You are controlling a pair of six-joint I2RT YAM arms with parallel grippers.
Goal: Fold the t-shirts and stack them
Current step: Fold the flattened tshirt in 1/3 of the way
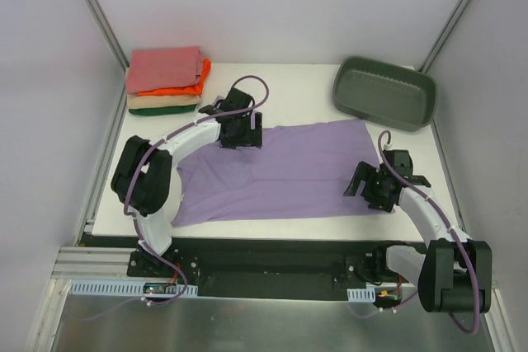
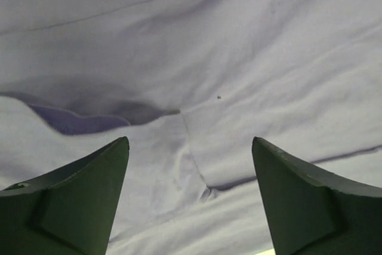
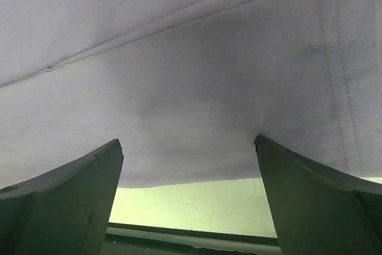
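White table beneath everything. Across its middle, a plain light-purple cloth t-shirt, spread open and mostly flat, with loose wrinkles and a curled near-left edge. At the far right corner, a grey-green plastic tub, rounded and shallow, tilted toward the shirt, just beyond the shirt's far right corner. At the far left corner, a stack of folded cloth t-shirts: salmon-pink on top, then orange, tan and dark green at the bottom, close to the purple one. Left hand over the far left edge of the purple shirt, dark fingers spread wide, nothing between them but rumpled cloth and a shadowed fold below; contact with the fabric impossible to tell. Right hand at the shirt's near right edge, fingers likewise wide apart, gripping nothing, the stitched hem off to the right and bare table beneath.
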